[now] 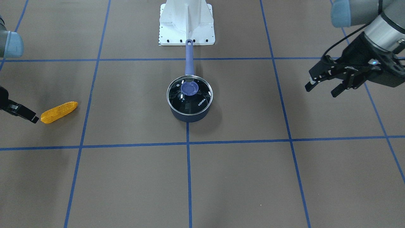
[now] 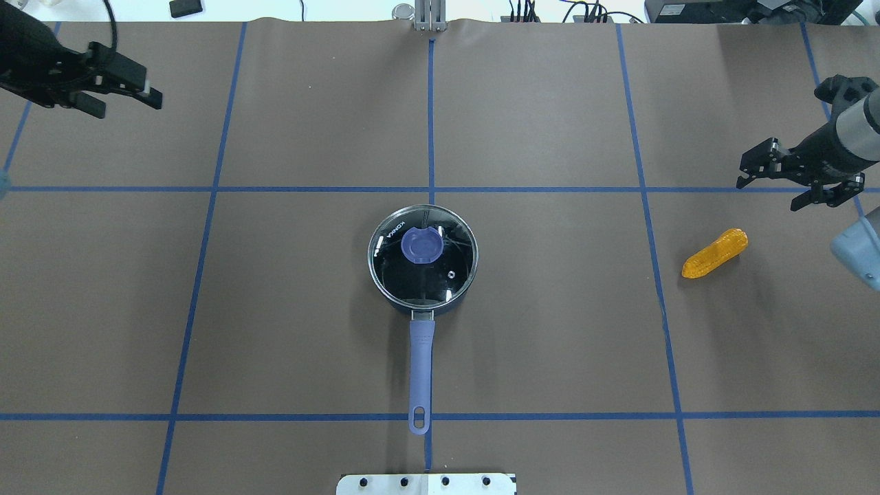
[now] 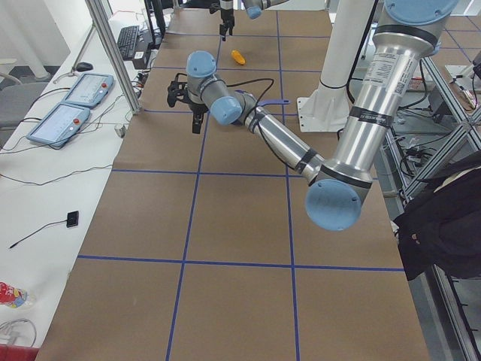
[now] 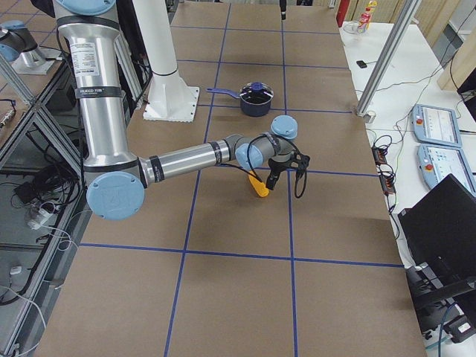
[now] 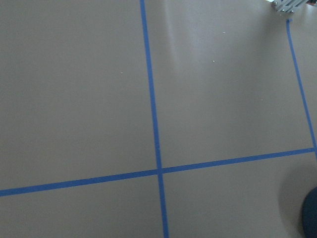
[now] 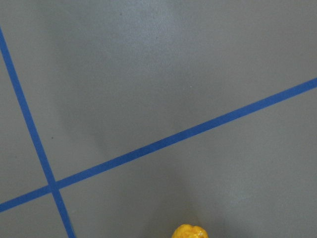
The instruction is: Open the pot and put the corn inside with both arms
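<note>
The dark navy pot [image 1: 189, 116] stands at the table's middle, and its lavender handle [image 2: 421, 357] points toward the robot's base. The glass lid [image 2: 443, 275] with its purple knob [image 2: 421, 245] sits on the pot. The orange-yellow corn [image 2: 715, 253] lies on the mat on the robot's right, also seen in the front view [image 1: 59, 111] and at the right wrist view's bottom edge [image 6: 189, 231]. My right gripper [image 2: 771, 192] is open and empty, above the table just beyond the corn. My left gripper [image 2: 127, 103] is open and empty, far left, well away from the pot.
The white robot base plate [image 1: 186, 22] sits behind the pot handle. Blue tape lines [image 2: 431, 189] grid the brown mat. A side bench with teach pendants [image 3: 75, 90] and an aluminium post [image 3: 113, 53] lies beyond the table's far edge.
</note>
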